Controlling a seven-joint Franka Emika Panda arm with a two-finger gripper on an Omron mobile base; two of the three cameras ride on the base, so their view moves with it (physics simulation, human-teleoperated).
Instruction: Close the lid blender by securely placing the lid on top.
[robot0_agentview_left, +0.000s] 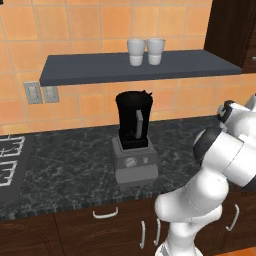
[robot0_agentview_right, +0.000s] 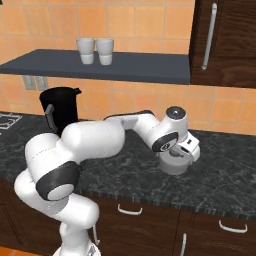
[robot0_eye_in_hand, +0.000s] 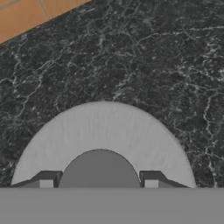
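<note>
Robot gripper (robot0_eye_in_hand: 98, 183) poised low over a round grey lid (robot0_eye_in_hand: 103, 140) on a dark marble counter (robot0_eye_in_hand: 144, 61).

In the hand view the two finger tips (robot0_eye_in_hand: 46, 181) straddle the lid's darker raised centre knob, set apart on either side of it; whether they touch it cannot be told. In the right base view the lid (robot0_agentview_right: 174, 166) lies flat on the counter (robot0_agentview_right: 225, 170), directly under the hand, well to the right of the blender (robot0_agentview_right: 61, 112). In the left base view the blender (robot0_agentview_left: 134, 137) stands upright mid-counter, its black jar open at the top. Two white cups (robot0_agentview_left: 145, 51) sit side by side on the shelf (robot0_agentview_left: 100, 70) above it.
</note>
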